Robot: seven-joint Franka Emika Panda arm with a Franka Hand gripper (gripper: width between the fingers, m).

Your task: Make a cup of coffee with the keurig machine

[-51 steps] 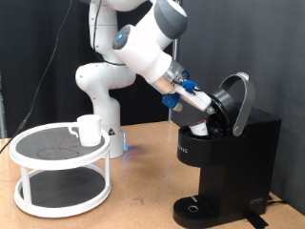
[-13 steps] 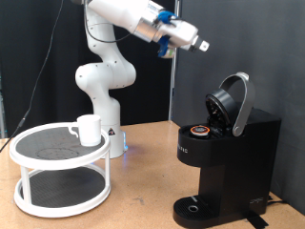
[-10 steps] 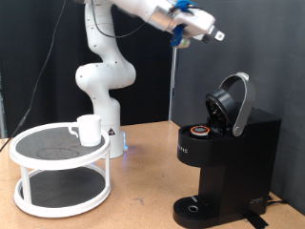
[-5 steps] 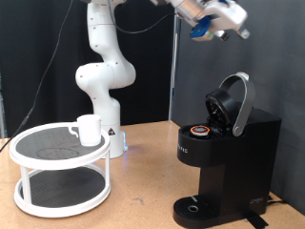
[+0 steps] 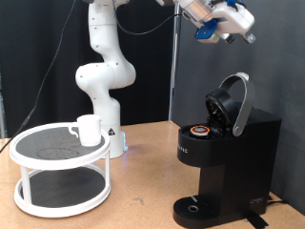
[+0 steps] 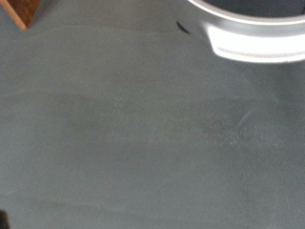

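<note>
The black keurig machine [image 5: 232, 157] stands at the exterior view's right with its rounded lid [image 5: 234, 102] hinged up and open. A small pod with a brown top [image 5: 198, 132] sits in its open chamber. The white cup [image 5: 89, 129] stands on the top tier of a white round tray stand at the exterior view's left. My gripper [image 5: 244, 31] is high above the machine, near the exterior view's top right, with nothing seen between its fingers. The wrist view shows no fingers, but a blurred grey surface and a curved silver rim [image 6: 250, 43].
The white two-tier tray stand [image 5: 57, 196] takes up the table's left part in the exterior view. The arm's white base [image 5: 103, 86] stands behind it. A dark curtain hangs behind. A brown corner [image 6: 24, 11] shows at the wrist view's edge.
The gripper has left the machine's open chamber, where the pod now sits, and has risen up and to the exterior view's right. Cup and machine have not moved.
</note>
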